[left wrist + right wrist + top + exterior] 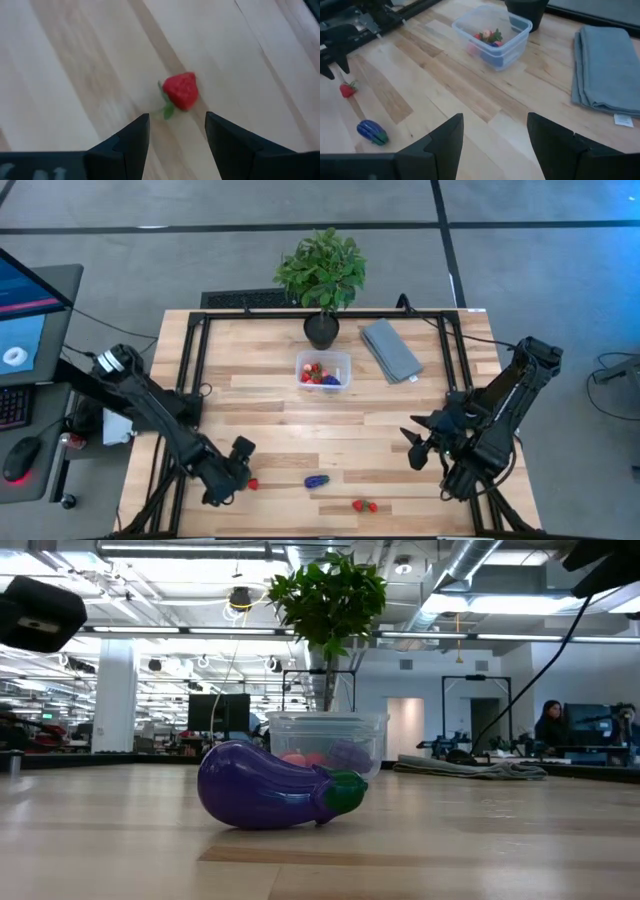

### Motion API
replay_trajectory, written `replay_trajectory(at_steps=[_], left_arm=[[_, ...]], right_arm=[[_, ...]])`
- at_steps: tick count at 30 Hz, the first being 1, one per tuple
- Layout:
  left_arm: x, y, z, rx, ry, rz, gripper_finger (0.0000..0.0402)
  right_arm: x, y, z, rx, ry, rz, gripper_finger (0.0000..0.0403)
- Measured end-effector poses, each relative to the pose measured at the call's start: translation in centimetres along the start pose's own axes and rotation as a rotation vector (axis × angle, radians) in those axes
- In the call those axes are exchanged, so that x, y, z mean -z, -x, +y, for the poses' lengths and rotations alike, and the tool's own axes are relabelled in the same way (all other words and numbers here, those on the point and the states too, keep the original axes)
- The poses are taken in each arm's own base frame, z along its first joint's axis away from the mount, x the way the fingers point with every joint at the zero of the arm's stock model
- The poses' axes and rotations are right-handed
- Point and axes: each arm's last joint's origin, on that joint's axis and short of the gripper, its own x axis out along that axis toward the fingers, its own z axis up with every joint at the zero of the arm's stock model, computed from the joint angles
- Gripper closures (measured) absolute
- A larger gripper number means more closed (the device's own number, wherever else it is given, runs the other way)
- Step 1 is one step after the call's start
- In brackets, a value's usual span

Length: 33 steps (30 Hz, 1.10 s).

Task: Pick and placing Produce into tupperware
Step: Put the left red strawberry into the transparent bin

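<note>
The clear tupperware (323, 370) stands on the wooden surface (270, 420) directly in front of the black pot of the potted plant (322, 275), with a folded grey cloth (390, 350) just beside it on the right arm's side. Inside the tupperware lie several pieces of produce: red strawberries with green tops and something dark purple-blue.

Well away from the tupperware, near the surface's front edge, three more pieces lie loose. A single strawberry (181, 91) sits just ahead of the left end effector (177, 131), whose fingers stand apart with the berry beyond their tips, untouched. A purple toy eggplant with a green cap (317, 480) lies on its side between that berry and a small red pair of strawberries (365, 505), which rests farthest toward the front edge.

The right end effector (495, 132) hovers above the surface on the cloth's side of the tupperware, fingers apart and holding nothing.
</note>
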Motion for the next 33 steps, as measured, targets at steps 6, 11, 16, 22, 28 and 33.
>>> replay_trajectory(at_steps=[6,11,16,22,28,33], left_arm=[[-0.2,-0.9,-0.1,0.017,-0.071,0.031,0.0219],[-0.6,-0.9,0.5,0.012,-0.033,0.028,0.0218],[-1.1,-0.7,0.8,0.033,-0.087,0.017,0.0199],[-1.2,-0.7,0.8,0.035,-0.138,0.015,0.0164],[-1.2,-0.7,0.9,0.034,-0.197,0.012,0.0140],[-1.6,-0.8,1.4,0.029,-0.210,-0.015,0.0136]], right_arm=[[0.0,0.0,0.0,0.001,0.002,0.004,0.0159],[0.1,0.0,0.0,0.005,0.001,0.022,0.0159],[0.1,0.0,0.0,0.005,0.002,0.022,0.0159],[0.1,0.0,0.0,0.003,-0.003,0.023,0.0159],[0.2,0.0,0.1,0.003,-0.002,0.023,0.0159],[0.3,-0.1,0.2,0.000,-0.001,0.024,0.0159]])
